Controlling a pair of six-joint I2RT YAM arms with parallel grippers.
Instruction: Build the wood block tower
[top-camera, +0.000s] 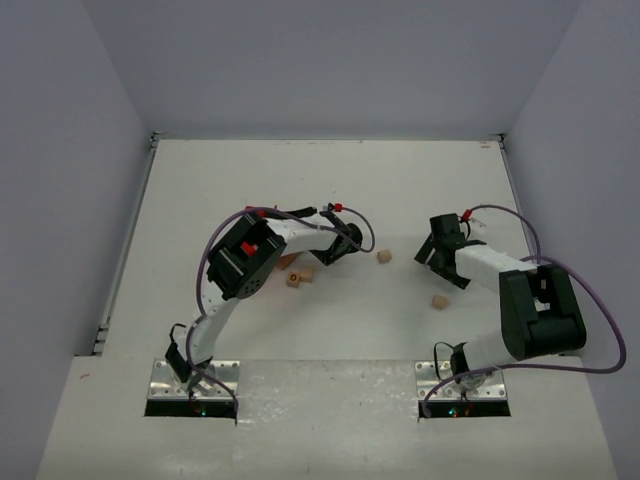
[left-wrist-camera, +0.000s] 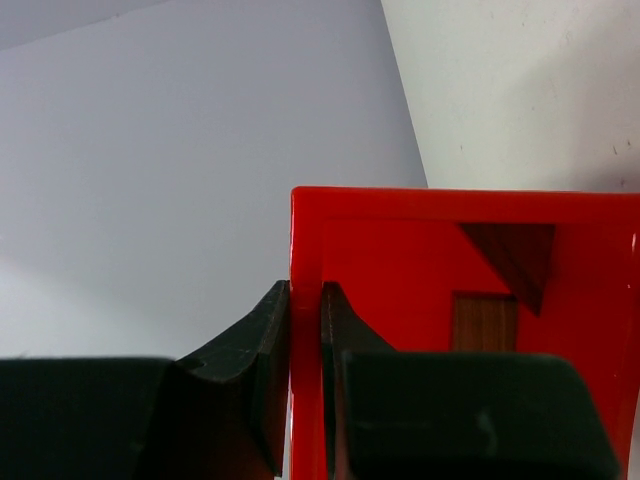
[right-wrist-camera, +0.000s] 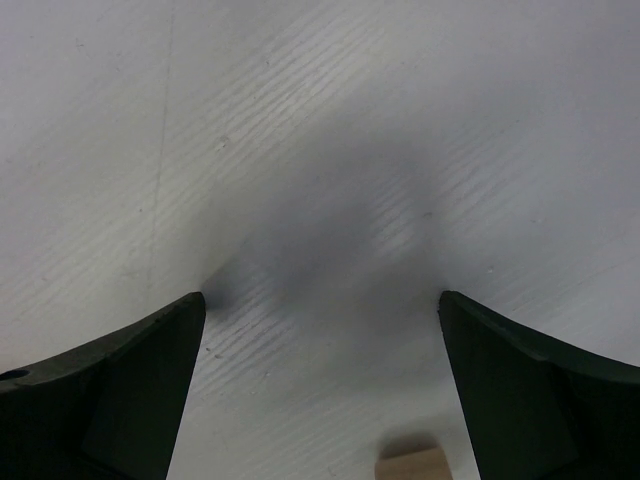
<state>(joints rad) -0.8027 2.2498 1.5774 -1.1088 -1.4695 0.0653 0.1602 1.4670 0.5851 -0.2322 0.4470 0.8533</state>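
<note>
Nothing stacked: pale wooden cubes (top-camera: 383, 257) lie loose on counter (top-camera: 400, 180).
Left hand (left-wrist-camera: 305, 300) clamps red plastic bin (left-wrist-camera: 450, 200) wall; right hand (right-wrist-camera: 322, 298) spread, empty.

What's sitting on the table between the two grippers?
One small wooden cube, touching neither. The top view shows it on the table between the left gripper, clamped on the wall of a red bin, and the open right gripper.
</note>
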